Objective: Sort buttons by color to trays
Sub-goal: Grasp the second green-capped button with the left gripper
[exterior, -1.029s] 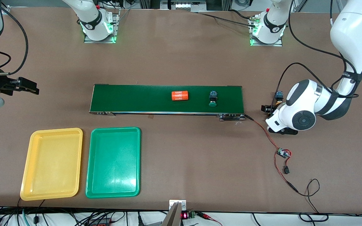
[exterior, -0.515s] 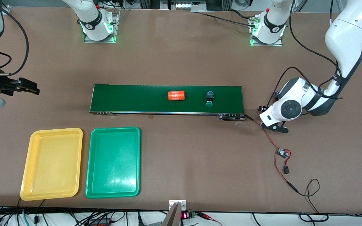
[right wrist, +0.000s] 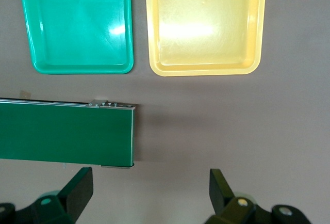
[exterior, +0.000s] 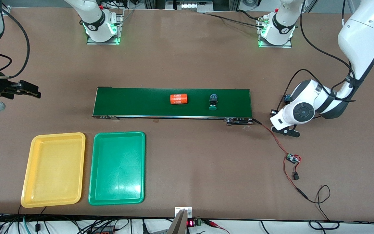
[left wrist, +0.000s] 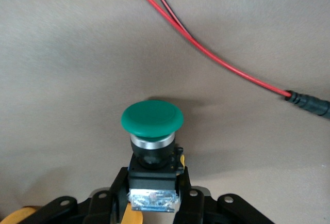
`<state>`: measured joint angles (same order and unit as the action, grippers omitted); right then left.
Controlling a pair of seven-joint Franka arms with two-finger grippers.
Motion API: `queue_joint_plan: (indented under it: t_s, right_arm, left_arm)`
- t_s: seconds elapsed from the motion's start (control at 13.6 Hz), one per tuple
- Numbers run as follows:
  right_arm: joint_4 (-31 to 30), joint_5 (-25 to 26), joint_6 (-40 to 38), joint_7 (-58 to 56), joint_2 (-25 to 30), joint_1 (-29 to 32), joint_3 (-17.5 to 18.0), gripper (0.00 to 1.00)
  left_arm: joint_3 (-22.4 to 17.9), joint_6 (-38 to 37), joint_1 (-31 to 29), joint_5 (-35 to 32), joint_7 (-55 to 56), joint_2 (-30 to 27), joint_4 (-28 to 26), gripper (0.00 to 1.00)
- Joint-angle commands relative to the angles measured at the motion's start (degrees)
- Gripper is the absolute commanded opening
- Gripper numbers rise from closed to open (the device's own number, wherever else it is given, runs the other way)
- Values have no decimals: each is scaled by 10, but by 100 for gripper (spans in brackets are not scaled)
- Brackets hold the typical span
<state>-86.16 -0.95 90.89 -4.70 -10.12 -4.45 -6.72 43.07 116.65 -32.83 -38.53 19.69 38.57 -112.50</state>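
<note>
My left gripper (left wrist: 153, 181) is shut on the black body of a green-capped button (left wrist: 152, 118); the cap sticks out past the fingers. In the front view this gripper (exterior: 274, 112) is low over the table just off the belt's end toward the left arm's end, and its wrist hides the held button. A second green-capped button (exterior: 212, 101) lies on the belt. Beside the left wrist a blue-and-black button body (exterior: 287, 97) peeks out, cap hidden. My right gripper (exterior: 31, 90) (right wrist: 149, 182) waits open and empty. The yellow tray (exterior: 54, 169) (right wrist: 206, 22) and green tray (exterior: 117, 169) (right wrist: 77, 22) stand side by side.
An orange cylinder printed "4680" (exterior: 178, 98) rides on the dark-green conveyor belt (exterior: 135, 102) (right wrist: 62, 131). Red and black wires (exterior: 276, 139) (left wrist: 206, 51) run from the belt's end to a small circuit board (exterior: 292, 158), close to my left gripper.
My left gripper has come down toward the table and shut on the green-capped button. The belt has carried the cylinder and the other green button toward the right arm's end.
</note>
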Motion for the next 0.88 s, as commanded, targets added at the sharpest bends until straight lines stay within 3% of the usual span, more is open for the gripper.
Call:
queue_joint_plan:
  t_s: [0.0,0.15,0.37,0.59,0.81]
  right_arm:
    - [6,6,-3,-7,1,6,5,100]
    - [6,4,-2,-6,2,7,5,100]
    - [5,5,-2,-2,0,6,5,100]
    - [5,0,2,1,-2,3,5,100]
    - [5,-5,17,0,-9,2,6,100]
  left_arm:
    - [47,-54,-10,1,1,-30,16,21]
    - [89,-132,-9,71,26,-29,55,21]
    - [133,-149,0,168,98,-26,66,22]
    - [145,-118,63,178,202,-21,65,22]
    - [144,-80,80,178,235,-3,57,24]
